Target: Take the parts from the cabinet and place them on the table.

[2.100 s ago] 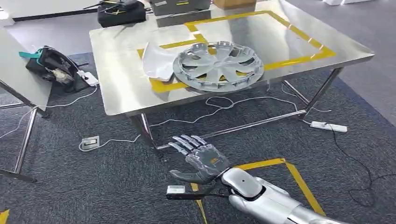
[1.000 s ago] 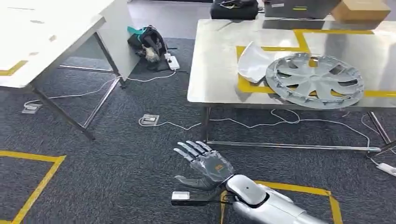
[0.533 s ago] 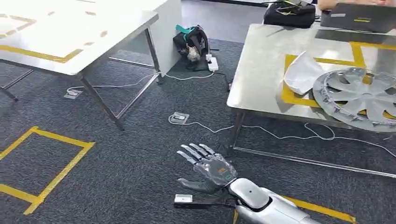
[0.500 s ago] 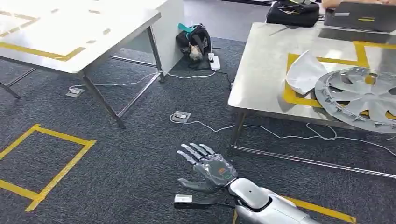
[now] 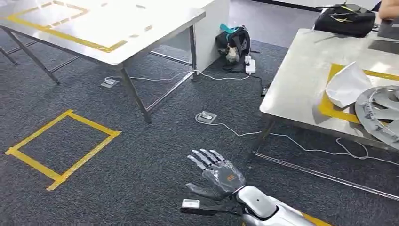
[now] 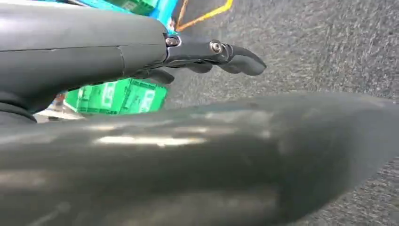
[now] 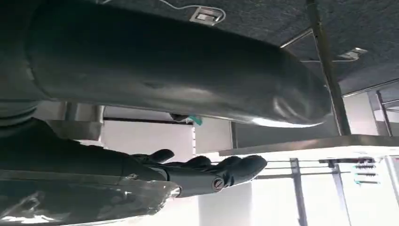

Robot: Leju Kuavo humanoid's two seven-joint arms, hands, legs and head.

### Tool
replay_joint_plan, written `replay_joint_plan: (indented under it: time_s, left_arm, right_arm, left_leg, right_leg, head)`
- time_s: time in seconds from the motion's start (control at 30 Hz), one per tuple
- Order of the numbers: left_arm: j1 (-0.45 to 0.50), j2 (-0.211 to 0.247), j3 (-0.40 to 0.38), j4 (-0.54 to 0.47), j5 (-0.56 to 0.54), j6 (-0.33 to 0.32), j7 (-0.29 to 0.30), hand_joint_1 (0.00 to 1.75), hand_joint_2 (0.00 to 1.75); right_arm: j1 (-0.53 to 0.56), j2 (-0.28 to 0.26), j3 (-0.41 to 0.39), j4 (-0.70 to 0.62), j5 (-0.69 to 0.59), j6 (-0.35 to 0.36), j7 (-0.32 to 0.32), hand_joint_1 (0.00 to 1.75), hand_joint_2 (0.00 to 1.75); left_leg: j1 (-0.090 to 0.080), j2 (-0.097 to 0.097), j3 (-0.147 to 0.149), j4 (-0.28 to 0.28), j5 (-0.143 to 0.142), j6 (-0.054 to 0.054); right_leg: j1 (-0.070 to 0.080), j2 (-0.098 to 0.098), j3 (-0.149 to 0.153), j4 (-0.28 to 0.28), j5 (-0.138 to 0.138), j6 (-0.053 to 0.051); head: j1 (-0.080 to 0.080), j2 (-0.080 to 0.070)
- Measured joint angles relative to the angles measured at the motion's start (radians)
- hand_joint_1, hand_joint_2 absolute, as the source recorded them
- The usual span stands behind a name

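The robot's right hand [image 5: 217, 175] hangs low over the dark carpet, fingers spread and holding nothing. From the left wrist camera, dark fingers [image 6: 235, 59] of the left hand [image 6: 207, 54] reach out over the carpet with nothing visibly in them, though how far apart they are cannot be made out there; green crates [image 6: 117, 96] sit on the floor beyond them.

A little further out, a square of yellow floor tape [image 5: 61, 143] marks the carpet to the robot's left, and a floor socket [image 5: 206, 117] trails a white cable [image 5: 301, 147] under the steel table [image 5: 296, 80] to the right. On that table lie two delivered parts, a white panel piece [image 5: 347, 84] and, touching it, a silver wheel cover [image 5: 380, 113], both partly on a yellow taped outline.

Beyond, a white table [image 5: 113, 28] stands to the left, a dark bag [image 5: 231, 42] rests on the floor between the tables, and a black bag [image 5: 347, 19] sits at the steel table's far end.

The robot appears to be between deliveries, empty-handed and faced partly away from the drop-off table. No cabinet is visible here, so the next move calls for turning and walking to find it, then reaching in with an open hand for another part.
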Motion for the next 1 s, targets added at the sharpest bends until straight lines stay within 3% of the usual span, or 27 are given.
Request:
replay_joint_plan:
  time_s: [0.07,0.1,0.13,0.17,0.23,0.27,0.3,0.33,0.37,0.4,0.43,0.57,0.6,0.63,0.67,0.73,0.77,0.8,0.83,0.87,0.9,0.93,0.97,1.0]
  left_arm:
    - [0.004,0.000,0.000,0.000,0.000,0.000,0.000,0.00,0.00]
    - [0.005,0.000,0.000,0.000,0.000,0.000,0.000,0.00,0.00]
    - [0.006,0.000,0.000,0.000,0.000,0.000,0.000,0.00,0.00]
    - [0.003,0.000,0.000,0.000,0.000,0.001,0.000,0.00,0.00]
    - [0.001,-0.002,0.000,0.000,0.000,0.001,0.000,0.00,0.00]
    - [0.002,-0.002,0.000,0.000,0.000,0.001,0.000,0.00,0.00]
    - [0.003,-0.002,0.000,0.000,0.000,0.001,0.000,0.00,0.00]
    - [0.004,-0.002,0.000,0.000,0.000,0.001,0.000,0.00,0.00]
    - [0.005,-0.003,0.000,0.000,0.001,0.001,0.001,0.00,0.00]
    - [0.005,-0.003,0.000,0.000,0.001,0.001,0.002,0.00,0.00]
    - [0.005,-0.003,0.000,0.000,0.001,0.001,0.003,0.00,0.00]
    - [0.016,-0.005,0.002,0.000,0.000,0.003,0.008,0.00,0.00]
    - [0.019,-0.004,0.003,0.000,0.000,0.003,0.008,0.00,0.00]
    - [0.019,-0.007,0.005,0.000,0.000,0.004,0.009,0.00,0.00]
    - [0.014,-0.006,0.006,0.000,0.000,0.006,0.009,0.00,0.00]
    - [0.009,-0.006,0.010,0.000,0.000,0.008,0.009,0.00,0.00]
    - [0.009,-0.008,0.014,0.000,0.000,0.008,0.009,0.00,0.00]
    - [0.011,-0.010,0.018,0.000,0.000,0.009,0.009,0.00,0.00]
    - [0.013,-0.010,0.019,0.000,0.000,0.009,0.009,0.00,0.00]
    - [0.015,-0.010,0.021,0.000,0.001,0.010,0.009,0.00,0.00]
    - [0.015,-0.010,0.023,0.000,0.001,0.010,0.009,0.00,0.00]
    - [0.013,-0.010,0.023,0.000,0.000,0.010,0.009,0.00,0.00]
    - [0.006,-0.010,0.023,0.000,0.000,0.010,0.009,0.00,0.00]
    - [0.004,-0.012,0.024,0.000,0.000,0.010,0.009,0.00,0.00]
  right_arm:
    - [0.005,0.000,-0.006,0.002,0.006,-0.004,0.002,0.00,0.00]
    - [0.008,0.000,-0.011,0.002,0.008,-0.008,0.003,0.00,0.00]
    - [0.014,0.000,-0.019,0.004,0.009,-0.016,0.006,0.00,0.00]
    - [0.022,0.000,-0.024,0.006,0.009,-0.025,0.010,0.00,0.00]
    - [0.046,0.000,-0.034,0.018,0.010,-0.031,0.010,0.00,0.00]
    - [0.059,0.000,-0.041,0.028,0.013,-0.037,0.011,0.00,0.00]
    - [0.069,0.000,-0.047,0.036,0.014,-0.045,0.011,0.00,0.00]
    - [0.077,0.000,-0.055,0.043,0.021,-0.052,0.011,0.00,0.00]
    - [0.085,0.001,-0.066,0.049,0.030,-0.060,0.011,0.00,0.00]
    - [0.092,0.002,-0.081,0.056,0.032,-0.064,0.008,0.00,0.00]
    - [0.099,0.003,-0.099,0.064,0.036,-0.065,0.005,0.00,0.00]
    - [0.141,0.024,-0.190,0.080,0.094,-0.068,0.004,0.00,0.00]
    - [0.148,0.033,-0.219,0.082,0.096,-0.068,0.000,0.00,0.00]
    - [0.155,0.037,-0.250,0.086,0.098,-0.069,-0.002,0.00,0.00]
    - [0.166,0.043,-0.287,0.089,0.101,-0.071,-0.007,0.00,0.00]
    - [0.191,0.051,-0.364,0.102,0.100,-0.072,-0.019,0.00,0.00]
    - [0.201,0.056,-0.395,0.109,0.100,-0.072,-0.024,0.00,0.00]
    - [0.210,0.064,-0.437,0.118,0.102,-0.072,-0.027,0.00,0.00]
    - [0.215,0.070,-0.467,0.123,0.102,-0.072,-0.028,0.00,0.00]
    - [0.219,0.079,-0.508,0.131,0.105,-0.072,-0.032,0.00,0.00]
    - [0.220,0.085,-0.539,0.141,0.111,-0.072,-0.039,0.00,0.00]
    - [0.221,0.094,-0.583,0.158,0.105,-0.072,-0.050,0.00,0.00]
    - [0.222,0.104,-0.634,0.181,0.078,-0.074,-0.068,0.00,0.00]
    - [0.220,0.111,-0.679,0.208,0.059,-0.074,-0.081,0.00,0.00]
  left_leg:
    - [-0.001,-0.026,0.000,-0.004,0.002,0.011]
    - [0.008,-0.039,0.004,-0.009,0.007,0.018]
    - [0.009,-0.049,0.004,-0.009,0.007,0.024]
    - [0.009,-0.060,0.004,-0.009,0.008,0.030]
    - [0.008,-0.092,0.003,-0.008,0.006,0.033]
    - [0.008,-0.109,0.004,-0.008,0.006,0.034]
    - [0.008,-0.125,0.005,-0.008,0.006,0.033]
    - [0.008,-0.140,0.006,-0.007,0.006,0.033]
    - [0.009,-0.157,0.008,-0.006,0.006,0.031]
    - [0.011,-0.171,0.009,-0.004,0.005,0.027]
    - [0.010,-0.183,0.007,-0.001,0.004,0.020]
    - [0.015,-0.221,-0.006,0.001,0.011,-0.004]
    - [0.017,-0.210,-0.008,0.006,0.006,-0.007]
    - [0.009,-0.153,-0.018,0.031,-0.013,-0.011]
    - [0.009,-0.115,-0.048,0.091,-0.049,-0.015]
    - [0.011,-0.086,-0.133,0.259,-0.125,-0.021]
    - [0.012,-0.084,-0.161,0.315,-0.140,-0.022]
    - [0.013,-0.083,-0.162,0.319,-0.129,-0.022]
    - [0.013,-0.081,-0.142,0.283,-0.101,-0.020]
    - [0.013,-0.076,-0.102,0.213,-0.064,-0.018]
    - [0.011,-0.056,-0.048,0.120,-0.026,-0.014]
    - [0.006,-0.003,0.003,0.042,-0.009,-0.008]
    - [-0.001,0.005,0.017,0.005,-0.022,-0.006]
    - [0.000,-0.011,0.012,0.009,-0.019,0.001]
  right_leg:
    - [0.000,-0.025,0.011,-0.007,-0.004,0.009]
    - [-0.006,0.003,0.004,0.002,-0.012,0.019]
    - [-0.006,0.065,-0.010,0.042,-0.039,0.020]
    - [-0.006,0.093,-0.043,0.112,-0.075,0.021]
    - [-0.005,0.110,-0.128,0.280,-0.145,0.021]
    - [-0.005,0.111,-0.155,0.324,-0.150,0.021]
    - [-0.005,0.111,-0.157,0.312,-0.129,0.020]
    - [-0.007,0.112,-0.139,0.260,-0.089,0.020]
    - [-0.010,0.118,-0.098,0.165,-0.035,0.019]
    - [-0.013,0.140,-0.056,0.076,0.008,0.019]
    - [-0.021,0.196,-0.035,0.024,0.011,0.019]
    - [-0.012,0.163,-0.025,0.022,0.013,-0.005]
    - [-0.019,0.148,-0.021,0.016,0.017,-0.013]
    - [-0.017,0.140,-0.019,0.015,0.017,-0.019]
    - [-0.014,0.127,-0.019,0.015,0.015,-0.024]
    - [-0.011,0.094,-0.019,0.015,0.013,-0.029]
    - [-0.011,0.079,-0.019,0.015,0.012,-0.029]
    - [-0.011,0.065,-0.019,0.015,0.011,-0.030]
    - [-0.010,0.053,-0.018,0.015,0.010,-0.030]
    - [-0.010,0.043,-0.017,0.015,0.009,-0.028]
    - [-0.010,0.031,-0.014,0.015,0.008,-0.026]
    - [-0.008,0.021,-0.010,0.014,0.005,-0.022]
    - [0.001,0.011,-0.013,0.021,-0.003,-0.012]
    - [0.000,-0.001,-0.008,0.014,-0.001,-0.006]
  head:
    - [-0.001,0.000]
    - [0.000,0.000]
    - [0.006,0.000]
    - [0.010,0.000]
    - [0.013,0.000]
    - [0.012,0.000]
    - [0.013,0.000]
    - [0.013,0.000]
    - [0.013,0.000]
    - [0.013,0.000]
    - [0.014,0.000]
    - [0.011,0.000]
    - [0.013,0.000]
    - [0.008,0.000]
    - [0.000,0.000]
    - [0.000,0.000]
    - [0.000,0.000]
    - [0.001,0.000]
    - [0.000,0.000]
    - [0.000,0.000]
    - [0.000,0.000]
    - [0.000,0.000]
    - [-0.002,0.000]
    - [0.004,0.000]
